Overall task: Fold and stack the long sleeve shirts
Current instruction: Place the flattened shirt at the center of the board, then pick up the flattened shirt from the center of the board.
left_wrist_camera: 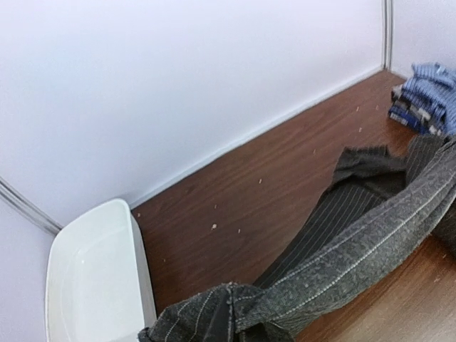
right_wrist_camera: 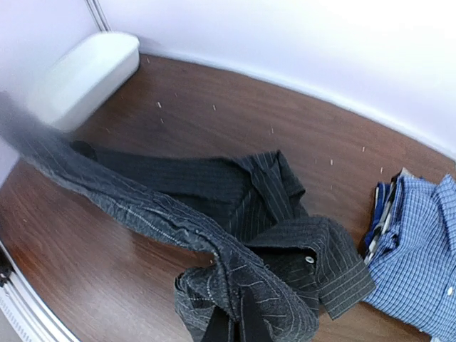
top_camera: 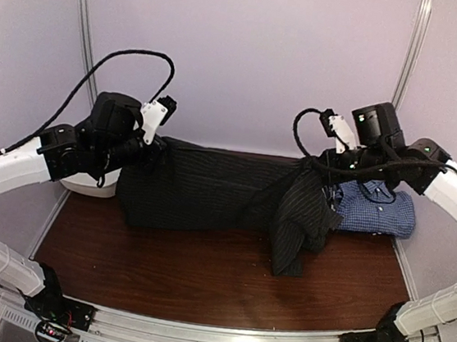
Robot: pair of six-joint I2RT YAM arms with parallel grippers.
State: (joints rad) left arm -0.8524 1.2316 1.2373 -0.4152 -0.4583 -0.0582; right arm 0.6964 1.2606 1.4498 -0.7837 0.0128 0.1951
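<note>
The black pinstriped shirt (top_camera: 210,189) hangs stretched between my two grippers above the table. My left gripper (top_camera: 150,147) is shut on its left end, and the cloth (left_wrist_camera: 214,313) covers the fingers in the left wrist view. My right gripper (top_camera: 320,166) is shut on its right end (right_wrist_camera: 242,299); a sleeve and cuff (top_camera: 295,236) droop down from there. The blue-and-white check shirt (top_camera: 377,211) lies folded at the back right and also shows in the right wrist view (right_wrist_camera: 420,263) and the left wrist view (left_wrist_camera: 427,96).
A white oval tub (left_wrist_camera: 92,278) stands at the back left corner, under my left arm (top_camera: 95,185). White walls close the back and sides. Brown tabletop (top_camera: 200,275) lies in front of the shirt.
</note>
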